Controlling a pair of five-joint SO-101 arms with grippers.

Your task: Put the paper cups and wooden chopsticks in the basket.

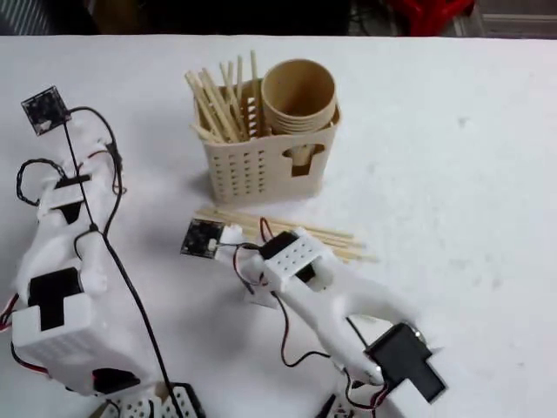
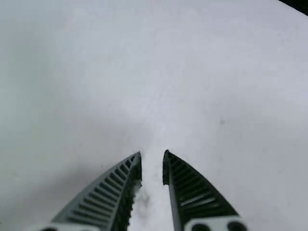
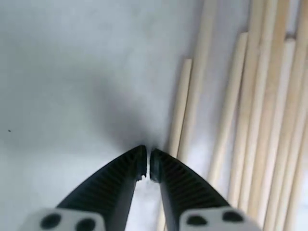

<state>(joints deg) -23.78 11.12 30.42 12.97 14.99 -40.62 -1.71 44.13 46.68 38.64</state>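
The loose wooden chopsticks (image 3: pixel 269 120) are seen on the table (image 1: pixel 452 174), just beside the right gripper (image 3: pixel 148 166), whose jaws are pressed nearly together on nothing. Beyond them stands the basket (image 1: pixel 252 170) (paper cups (image 1: pixel 298 91) inside). The left gripper (image 2: pixel 151 166) is slightly spread over the table.

Two white, blocky arms with black motors, loose wiring and dark ribbed fingers.

The left arm (image 1: pixel 61 287), at eight o'clock in the high view, has a chunky white shell with black servo motors (image 1: pixel 54 296) set into it. A long black cable (image 1: pixel 122 270) trails from the small black square camera board (image 1: pixel 45 109) at its eleven o'clock end. The right arm (image 1: pixel 339 305), at five o'clock, carries a white perforated block (image 1: pixel 294 257), a black end motor (image 1: pixel 407 359), thin red and black wires (image 1: pixel 283 335) and a second camera board (image 1: pixel 203 238). The left hand (image 2: pixel 151 166) and right hand (image 3: pixel 148 161) each have dark grey, ribbed, tapering fingers (image 2: pixel 115 192) on white mounts (image 2: pixel 211 224) with dark screw holes.
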